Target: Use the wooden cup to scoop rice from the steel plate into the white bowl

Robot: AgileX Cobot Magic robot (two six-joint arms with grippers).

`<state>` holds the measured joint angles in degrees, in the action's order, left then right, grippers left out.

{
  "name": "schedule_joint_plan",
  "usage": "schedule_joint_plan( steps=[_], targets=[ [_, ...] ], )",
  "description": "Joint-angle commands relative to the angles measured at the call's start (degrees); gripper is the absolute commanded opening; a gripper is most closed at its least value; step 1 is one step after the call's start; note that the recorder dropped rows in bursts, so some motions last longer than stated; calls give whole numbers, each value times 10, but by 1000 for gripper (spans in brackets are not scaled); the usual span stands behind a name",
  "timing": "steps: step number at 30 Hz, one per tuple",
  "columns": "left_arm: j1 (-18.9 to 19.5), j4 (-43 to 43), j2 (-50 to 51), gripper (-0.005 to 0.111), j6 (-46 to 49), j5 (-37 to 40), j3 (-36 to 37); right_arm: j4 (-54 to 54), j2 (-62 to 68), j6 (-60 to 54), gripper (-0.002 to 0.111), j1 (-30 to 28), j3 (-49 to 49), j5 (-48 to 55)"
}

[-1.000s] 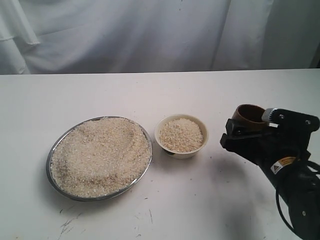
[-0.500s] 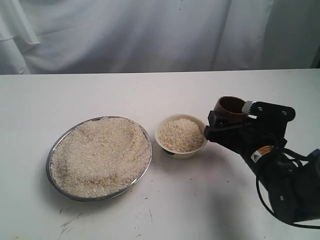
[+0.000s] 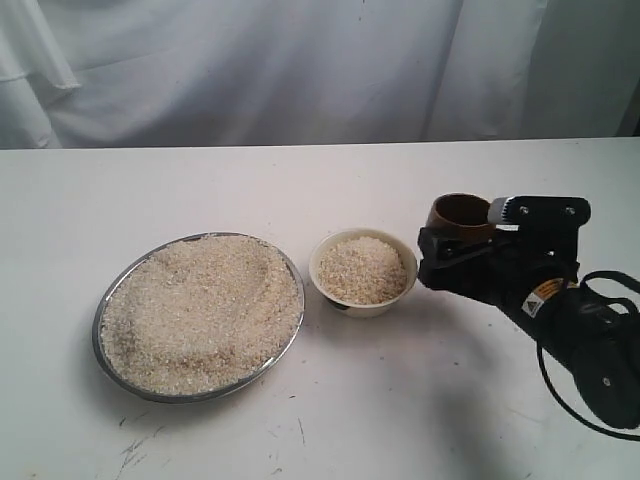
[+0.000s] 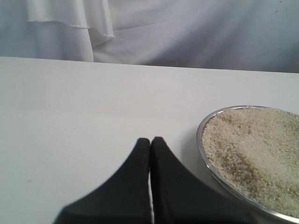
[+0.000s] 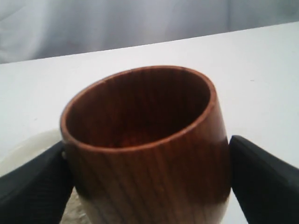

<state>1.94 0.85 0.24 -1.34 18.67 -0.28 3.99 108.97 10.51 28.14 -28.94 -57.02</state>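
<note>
White laminate is making up the table (image 3: 300,190), which is spreading across the whole exterior view in front of a pale draped cloth (image 3: 250,70).

The steel plate (image 3: 97,322) is sitting on the left part of the table. It is carrying a broad heap of rice (image 3: 200,310) that is reaching almost to its rim all round.

The right gripper (image 3: 445,240), black and bulky, is reaching in from the right side with a cable looping behind it. Its jaws are standing wide and clamping the wooden cup (image 3: 455,212) from two sides. In the right wrist view the black fingers (image 5: 32,182) are pressing against the cup's rounded flanks.

The white bowl (image 3: 365,308) is standing just beside the plate, on its right, apart from the plate's rim. It is holding a mound of rice (image 3: 362,268) that is rising to about its rim.

The cup is hanging roughly upright just to the right of the bowl, its dark inside facing up and its grain showing clearly.

The left gripper (image 4: 150,154) is hovering near the plate's edge, its two black fingertips pressing together with nothing between them.
</note>
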Motion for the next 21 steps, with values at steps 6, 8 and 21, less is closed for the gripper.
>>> schedule_joint_plan(
  steps=[6, 8, 21],
  targets=[
    [1, 1, -2, 0, 0, -4, 3, -145, -128, -3, 0, -4, 94, 8],
    [1, 1, -2, 0, 0, -4, 3, -184, -144, -3, 0, -4, 110, 3],
    [1, 1, -2, 0, 0, -4, 3, -435, -128, 38, 0, -4, 90, 58]
  ],
)
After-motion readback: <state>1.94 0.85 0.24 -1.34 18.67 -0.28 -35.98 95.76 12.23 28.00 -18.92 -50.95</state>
